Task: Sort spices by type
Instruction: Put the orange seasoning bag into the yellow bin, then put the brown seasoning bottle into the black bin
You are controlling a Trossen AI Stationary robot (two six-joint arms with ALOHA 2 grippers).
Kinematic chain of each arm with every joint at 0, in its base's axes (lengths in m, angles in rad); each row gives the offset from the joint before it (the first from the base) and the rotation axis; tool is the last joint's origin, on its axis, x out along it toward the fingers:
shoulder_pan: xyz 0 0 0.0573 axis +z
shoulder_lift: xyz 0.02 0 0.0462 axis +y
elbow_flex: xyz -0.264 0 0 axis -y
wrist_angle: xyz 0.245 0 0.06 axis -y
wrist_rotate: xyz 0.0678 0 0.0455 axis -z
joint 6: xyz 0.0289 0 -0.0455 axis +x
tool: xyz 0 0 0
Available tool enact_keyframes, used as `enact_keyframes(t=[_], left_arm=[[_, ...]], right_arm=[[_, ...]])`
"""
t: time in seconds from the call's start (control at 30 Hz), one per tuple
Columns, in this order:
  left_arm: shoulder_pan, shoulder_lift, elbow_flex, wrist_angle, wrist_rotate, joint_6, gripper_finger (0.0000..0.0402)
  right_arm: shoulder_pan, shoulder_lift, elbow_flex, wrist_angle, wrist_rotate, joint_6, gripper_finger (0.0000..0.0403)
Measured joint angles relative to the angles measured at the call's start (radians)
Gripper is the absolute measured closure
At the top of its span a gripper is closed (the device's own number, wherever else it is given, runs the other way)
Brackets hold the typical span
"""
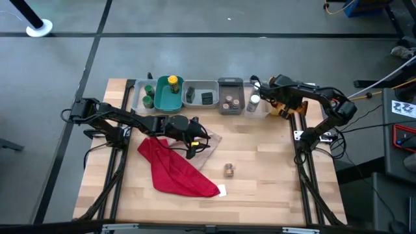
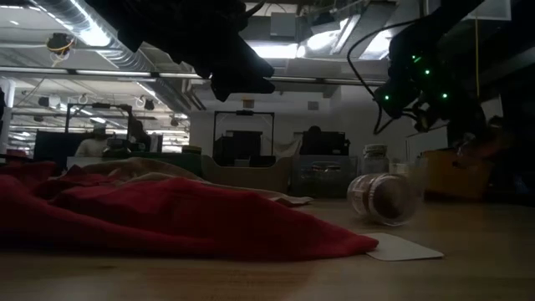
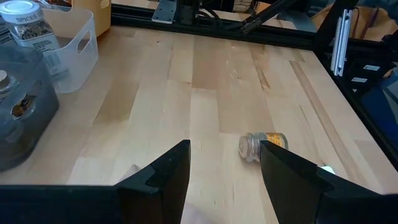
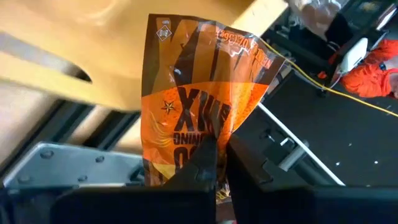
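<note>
An orange crinkly spice packet (image 4: 199, 106) hangs clamped between the right gripper (image 4: 217, 163)'s fingers, up at the far right corner of the wooden surface (image 1: 260, 188) beside the row of bins. A small brown glass jar (image 1: 229, 169) lies on its side out on the bare wood. The left gripper (image 3: 224, 171) hovers over the beige cloth (image 1: 175, 172), fingers apart and holding nothing.

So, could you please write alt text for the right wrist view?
The right gripper pinches an orange packet with dark lettering between its shut fingers. Behind it are a blurred yellow surface, a metal frame, and dark floor with a yellow cable.
</note>
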Motion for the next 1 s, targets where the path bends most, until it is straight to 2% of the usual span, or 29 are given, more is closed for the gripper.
enact_keyframes(t=[0.23, 0.57, 0.73, 0.9, 1.0], left_arm=[[0.0, 0.0, 0.0, 0.0, 0.0, 0.0, 0.0222], [0.0, 0.0, 0.0, 0.0, -0.001, 0.0, 0.0221], [0.0, 0.0, 0.0, 0.0, -0.001, 0.0, 0.0222], [0.0, 0.0, 0.0, 0.0, -0.001, 0.0, 0.0221], [0.0, 0.0, 0.0, 0.0, -0.001, 0.0, 0.0222]], right_arm=[[-0.001, 0.0, -0.017, 0.074, -0.001, -0.002, 0.0366], [-0.001, 0.0, -0.017, 0.113, -0.087, -0.083, 0.0297], [-0.001, 0.0, -0.017, 0.112, -0.034, -0.123, 0.0268], [-0.001, 0.0, -0.014, 0.103, 0.087, -0.181, 0.0252], [-0.001, 0.0, 0.008, 0.1, 0.095, -0.181, 0.0252]])
